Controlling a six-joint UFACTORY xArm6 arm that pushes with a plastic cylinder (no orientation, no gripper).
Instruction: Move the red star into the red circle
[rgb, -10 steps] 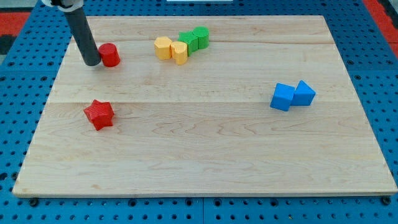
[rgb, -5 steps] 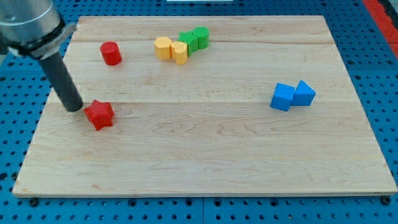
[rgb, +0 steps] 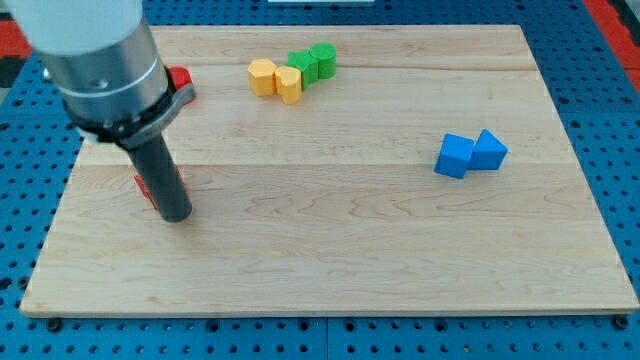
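My tip (rgb: 176, 214) rests on the wooden board at the view's left, just below and in front of the red star (rgb: 143, 186). The rod hides most of the star; only red slivers show at the rod's left and right sides. The red circle (rgb: 181, 78) is a red cylinder near the board's top left, mostly covered by the arm's grey body, with only its right edge showing. The star lies well below the circle, apart from it.
Two yellow blocks (rgb: 264, 76) (rgb: 289, 84) and two green blocks (rgb: 303, 66) (rgb: 323, 59) cluster at the top centre. Two blue blocks (rgb: 455, 156) (rgb: 489, 149) touch at the right. The wooden board (rgb: 400, 250) sits on a blue pegboard.
My tip has moved from beside the red circle down past the star's left side to just below the star. The arm now covers most of both red blocks.
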